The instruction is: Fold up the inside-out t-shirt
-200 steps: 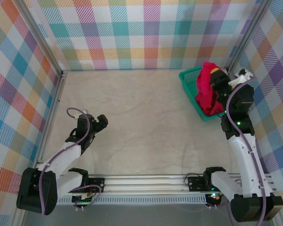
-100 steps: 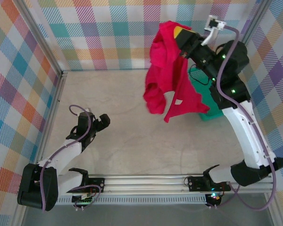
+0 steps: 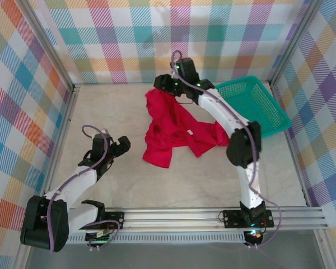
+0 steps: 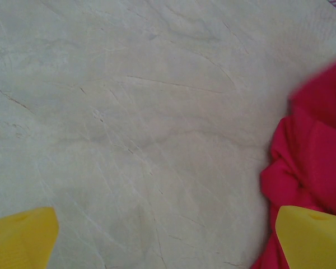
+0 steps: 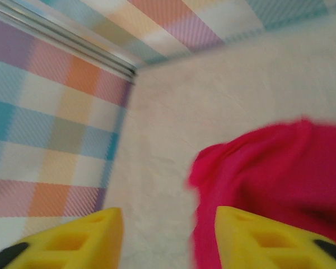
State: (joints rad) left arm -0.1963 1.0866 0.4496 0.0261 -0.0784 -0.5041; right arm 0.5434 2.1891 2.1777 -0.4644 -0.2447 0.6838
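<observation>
top view: red t-shirt (image 3: pixel 176 131) lies in a crumpled heap near the middle of the table (image 3: pixel 112 106), its right end close beside the teal basket (image 3: pixel 252 106); white label (image 3: pixel 186 133) faces up. right gripper (image 3: pixel 159 85) sits at the far edge of the heap, arm stretched long; left gripper (image 3: pixel 121 145) rests near the heap's near-left corner, not touching it. left wrist view: fingers spread wide, nothing between them, cloth bunched just beside one finger. right wrist view, blurred: fingers parted with bare table between them, cloth lying by one finger and apparently not gripped. risks, as judged: a fold may snag on that finger when the arm pulls away and drag the heap; layers overlap, so a pinch could take two thicknesses or a hidden sleeve and spread the shirt twisted; the long reach leaves the right arm little margin at the far edge.
</observation>
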